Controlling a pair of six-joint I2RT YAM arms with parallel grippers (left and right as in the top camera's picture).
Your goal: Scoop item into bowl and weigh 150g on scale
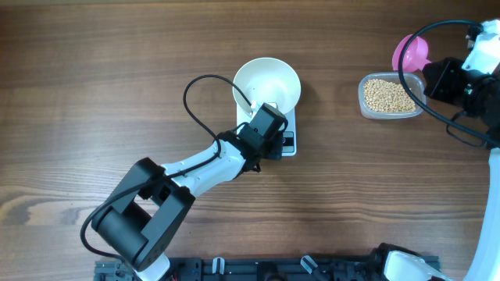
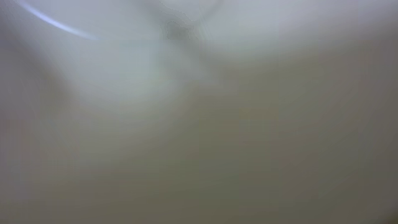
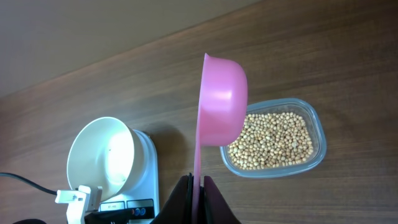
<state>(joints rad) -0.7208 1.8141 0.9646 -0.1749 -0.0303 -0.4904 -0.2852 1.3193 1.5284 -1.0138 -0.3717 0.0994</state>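
The white bowl [image 1: 267, 80] stands empty on the small white scale [image 1: 290, 142]. My left gripper [image 1: 271, 127] hangs low over the scale's front panel, right by the bowl's near rim; its fingers are hidden under the wrist, and the left wrist view is only a pale blur. The tan beans [image 1: 388, 95] fill a clear tub [image 1: 364, 100] to the right. My right gripper [image 3: 198, 182] is shut on the handle of a pink scoop [image 3: 221, 99]. The scoop is turned on edge above the tub's left end, over the beans [image 3: 273, 140], with nothing visible in it.
The dark wooden table [image 1: 117, 62] spreads to the left and front. A black cable [image 1: 195, 94] loops from the left arm beside the bowl. The right arm's cables [image 1: 461, 129] hang at the right edge. A rail [image 1: 258, 269] runs along the front.
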